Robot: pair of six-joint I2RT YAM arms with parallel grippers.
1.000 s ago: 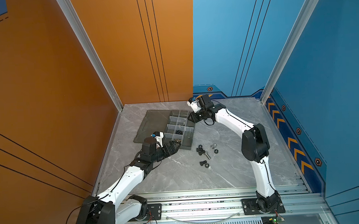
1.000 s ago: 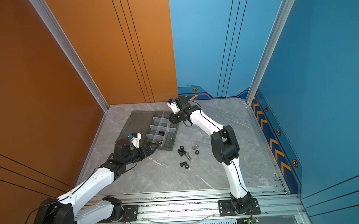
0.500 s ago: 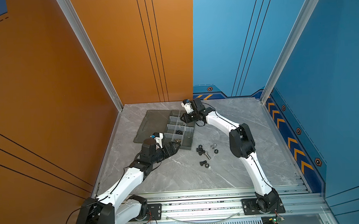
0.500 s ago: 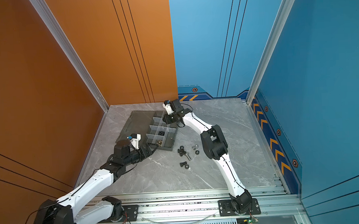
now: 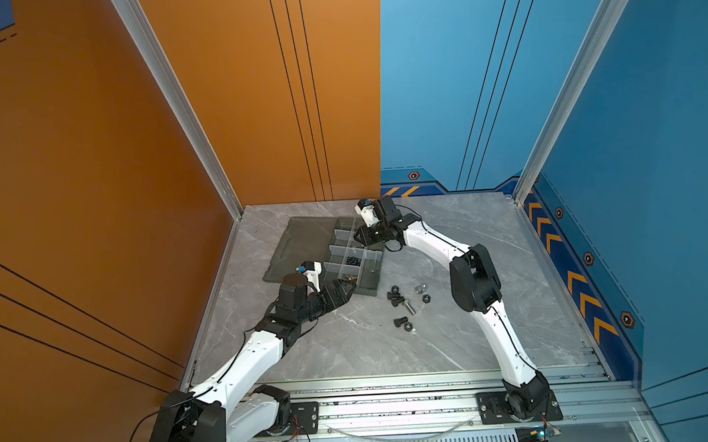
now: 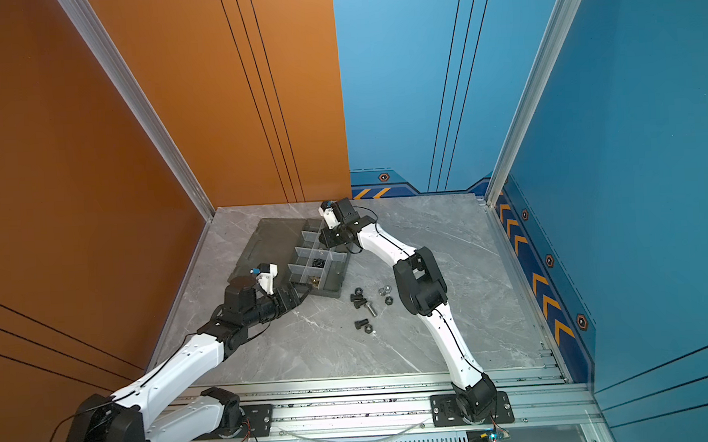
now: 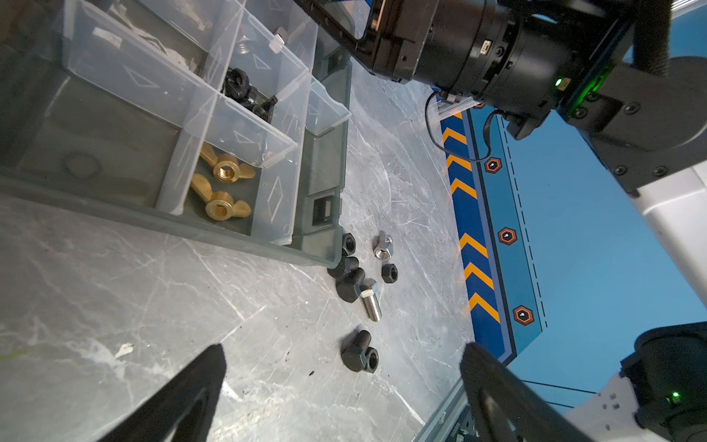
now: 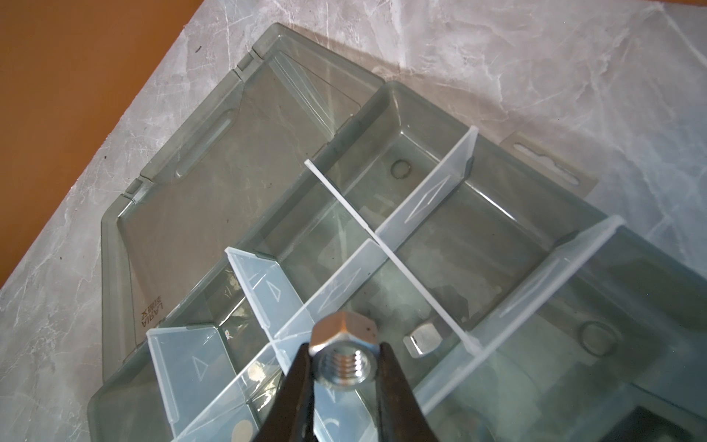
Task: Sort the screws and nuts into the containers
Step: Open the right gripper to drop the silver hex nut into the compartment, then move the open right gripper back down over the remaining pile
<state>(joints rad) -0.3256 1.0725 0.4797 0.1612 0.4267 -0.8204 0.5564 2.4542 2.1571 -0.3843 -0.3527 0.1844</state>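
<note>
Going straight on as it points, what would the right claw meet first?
Probably the translucent divider right ahead of the silver nut the right claw holds; depth is unclear, so it might reach a tray cell's floor instead.

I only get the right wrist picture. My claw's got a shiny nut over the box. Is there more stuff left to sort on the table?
Observer: Yes. Besides the silver nut in your right claw, black screws, one silver screw and a few nuts lie loose on the table, by the tray's near corner.
Operator: What's the other claw doing?
Observer: The left claw is open and empty, beside the tray's near edge.
Operator: Is anything gold in there?
Observer: Two brass wing nuts share one cell at the tray's near end.
</note>
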